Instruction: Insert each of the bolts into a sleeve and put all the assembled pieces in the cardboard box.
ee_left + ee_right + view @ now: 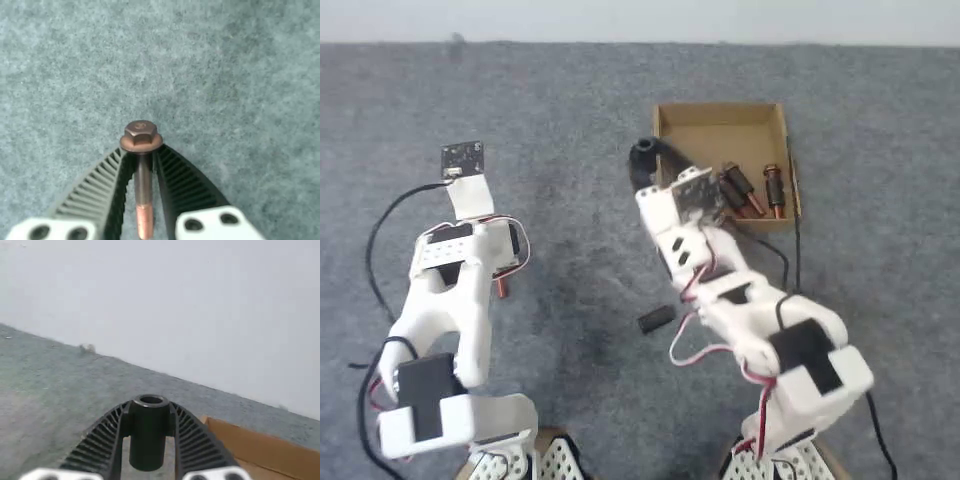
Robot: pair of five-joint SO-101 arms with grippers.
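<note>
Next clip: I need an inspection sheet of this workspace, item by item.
Surface: grey carpet.
Job's things: the cardboard box holds three assembled pieces. A loose sleeve lies on the carpet between the arms.
Clutter: nothing seen.
Hands: the left hand is shut on a bolt, head past the fingertips. The right hand is shut on a black held sleeve.
Cables: a black cable loops beside the left arm. Red and white wires run along the right arm. A second black cable passes the box's side.
Surroundings: pale wall beyond the carpet.
</note>
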